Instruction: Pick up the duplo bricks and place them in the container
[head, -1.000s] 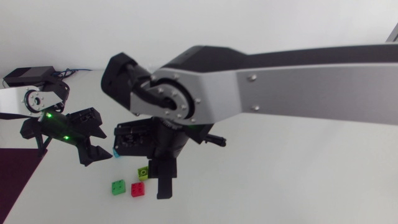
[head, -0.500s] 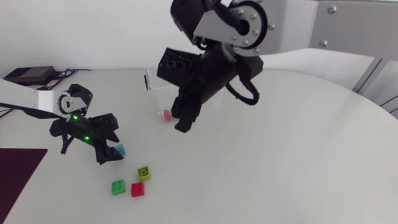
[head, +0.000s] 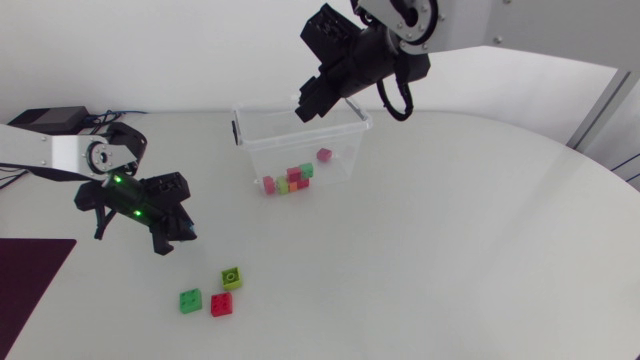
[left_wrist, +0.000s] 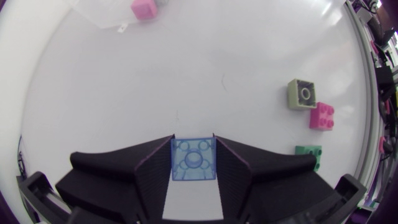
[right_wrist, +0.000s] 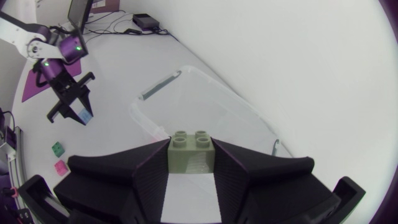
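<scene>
While the white table (head: 480, 250) carries everything, the right arm comes in from above and its right gripper (head: 303, 108) hangs over the far rim of the clear container (head: 255, 155). Its 2 fingers are closed from both sides on an olive brick (right_wrist: 191, 151), studs up, above the open tub. Inside the container a cluster of pink, yellow-green, red and green bricks (head: 292, 180) lies against the near wall, with 1 pinkish-red brick (head: 324, 155) a little apart.

Well to the side, the left gripper (head: 174, 240) sits low over the table, and its 2 fingers pinch a translucent blue brick (left_wrist: 193, 159) between them. Near it lie 3 loose bricks: a lime brick (head: 231, 277), a green brick (head: 190, 299) and a red brick (head: 221, 304), the last 2 just beside each other.

Against 0.5 s ago, the right gripper has gone from the container's near side to above its far rim. The blue brick, then showing at the left fingertips, is now between them. All 3 loose bricks lie as before.
</scene>
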